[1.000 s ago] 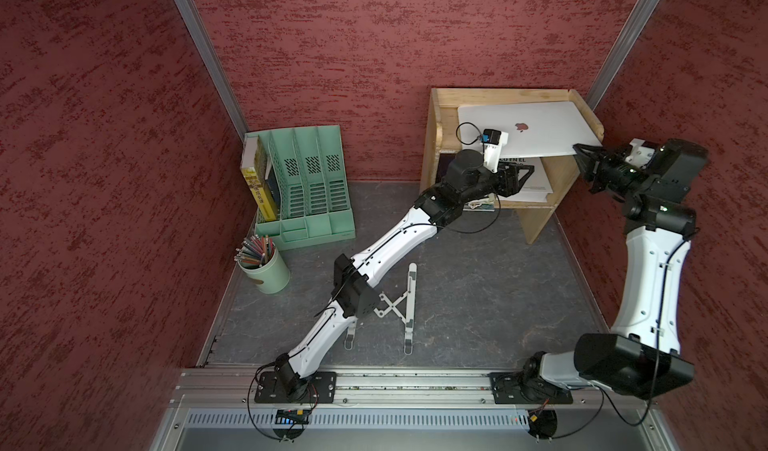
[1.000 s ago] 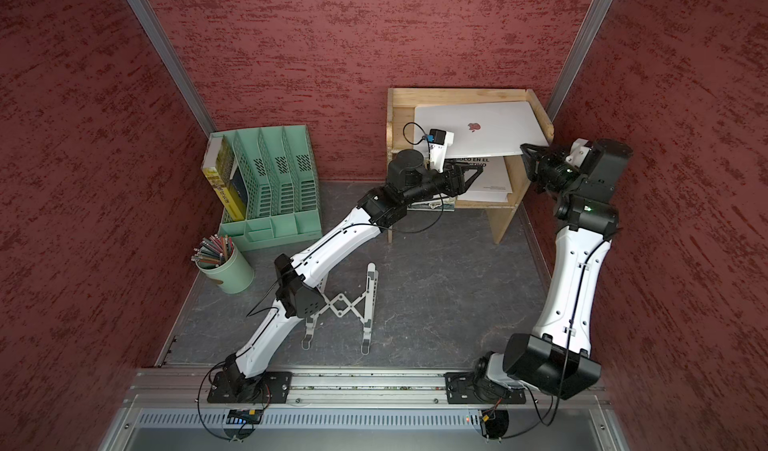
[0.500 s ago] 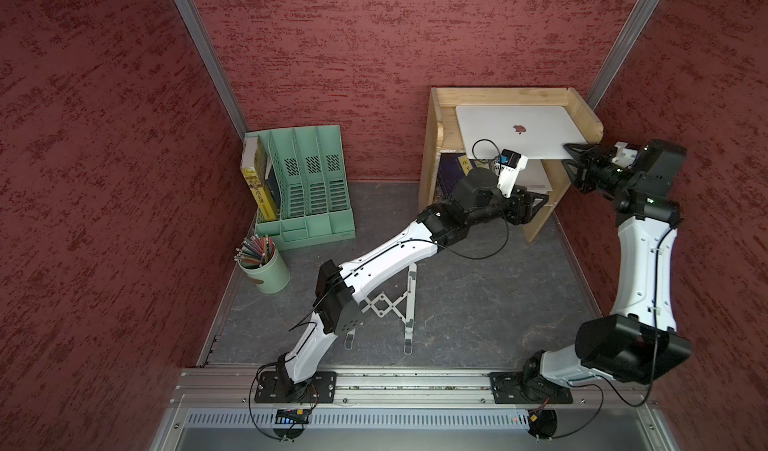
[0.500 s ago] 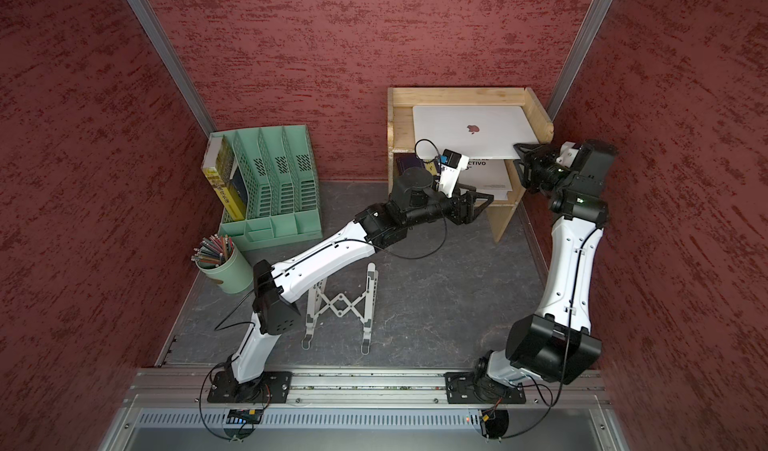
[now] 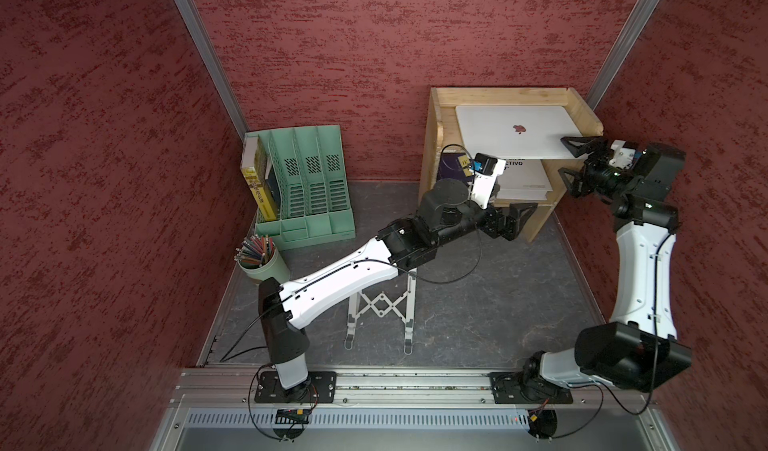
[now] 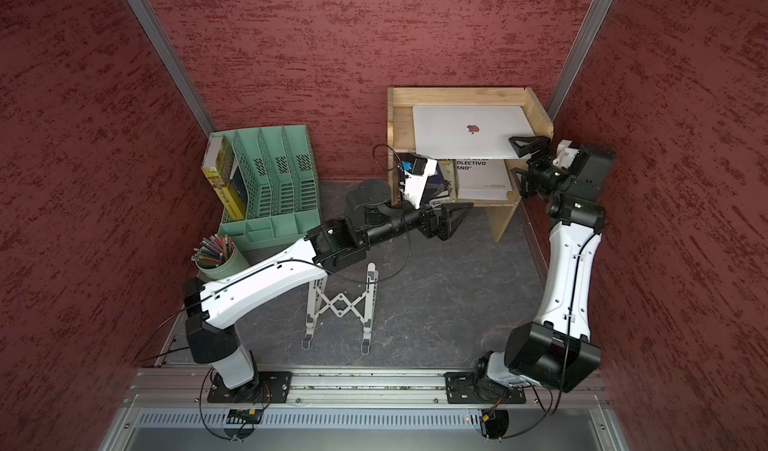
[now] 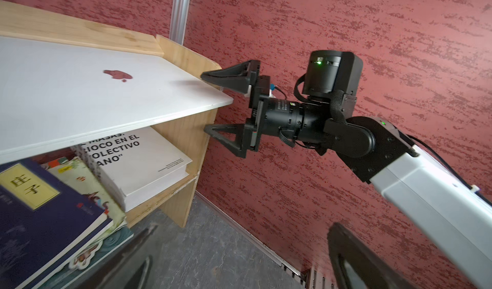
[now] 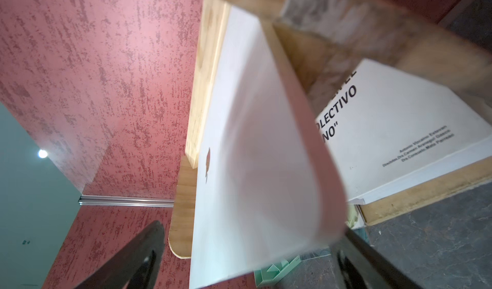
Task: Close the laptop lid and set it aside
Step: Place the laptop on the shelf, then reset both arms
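The laptop [image 5: 515, 137] [image 6: 469, 137] lies flat on top of the wooden shelf unit [image 5: 436, 137], its front edge overhanging. The laptop lid [image 7: 80, 93] [image 8: 253, 168] is shut, apple logo facing up. My right gripper [image 5: 561, 156] [image 6: 512, 154] [image 7: 203, 101] [image 8: 247, 269] is open and straddles the laptop's front right corner, one finger above it and one below, with gaps on both sides. My left gripper [image 5: 528, 220] [image 6: 459, 220] [image 7: 239, 263] is open and holds nothing, in front of the shelf, at about the height of its top, apart from the laptop.
A white book [image 5: 523, 179] [image 7: 149, 165] and a dark blue book [image 7: 40, 207] lie on the lower shelf. A silver folding stand [image 5: 380, 307] lies on the floor under the left arm. A green file organiser [image 5: 307, 187] and a pencil cup [image 5: 262, 258] stand at the left.
The laptop went from tilted and held to lying flat on the shelf top. Both grippers opened. The left gripper moved away from the laptop's underside.
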Available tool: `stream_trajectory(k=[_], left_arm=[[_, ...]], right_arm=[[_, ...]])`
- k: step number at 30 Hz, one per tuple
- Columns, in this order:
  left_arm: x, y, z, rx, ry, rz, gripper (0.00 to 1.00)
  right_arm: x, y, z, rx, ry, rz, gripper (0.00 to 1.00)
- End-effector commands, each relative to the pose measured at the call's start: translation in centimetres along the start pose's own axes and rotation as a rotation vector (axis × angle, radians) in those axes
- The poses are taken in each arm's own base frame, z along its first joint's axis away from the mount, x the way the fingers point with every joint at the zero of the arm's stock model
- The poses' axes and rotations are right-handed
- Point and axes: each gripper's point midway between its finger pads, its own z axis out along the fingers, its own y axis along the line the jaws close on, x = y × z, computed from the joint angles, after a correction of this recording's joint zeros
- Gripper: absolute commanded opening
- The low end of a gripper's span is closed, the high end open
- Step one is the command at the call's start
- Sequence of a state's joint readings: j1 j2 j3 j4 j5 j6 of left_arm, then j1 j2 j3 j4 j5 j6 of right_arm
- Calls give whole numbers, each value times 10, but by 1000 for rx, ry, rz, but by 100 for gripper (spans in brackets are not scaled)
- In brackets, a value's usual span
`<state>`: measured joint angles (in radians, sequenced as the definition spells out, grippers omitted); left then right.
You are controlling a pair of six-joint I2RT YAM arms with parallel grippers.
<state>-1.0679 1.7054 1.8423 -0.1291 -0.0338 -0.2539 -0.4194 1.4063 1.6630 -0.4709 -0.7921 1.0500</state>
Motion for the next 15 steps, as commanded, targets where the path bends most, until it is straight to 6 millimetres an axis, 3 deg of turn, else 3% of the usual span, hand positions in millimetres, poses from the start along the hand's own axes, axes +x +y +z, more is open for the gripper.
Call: stream_trajectory(k=[1, 5, 7, 9, 10, 12, 15], left_arm=[[-13, 38, -34, -218, -16, 9, 100], [-9, 100, -99, -585, -24, -15, 100], [6, 118, -131, -679, 0, 29, 100], [16, 123, -161, -675, 25, 106, 100], [29, 132, -172, -683, 52, 141, 100], [42, 173, -212, -804, 27, 96, 100], [68, 236, -266, -1002, -2, 101, 100]], right_arm=[[17, 25, -24, -34, -10, -120, 99], [43, 32, -53, -18, -27, -254, 98], [61, 32, -71, -6, -47, -345, 99], [80, 29, -91, 9, -91, -428, 98], [86, 21, -96, 33, -117, -462, 99], [94, -7, -100, 103, -154, -506, 99], [93, -66, -92, 249, -195, -504, 98]])
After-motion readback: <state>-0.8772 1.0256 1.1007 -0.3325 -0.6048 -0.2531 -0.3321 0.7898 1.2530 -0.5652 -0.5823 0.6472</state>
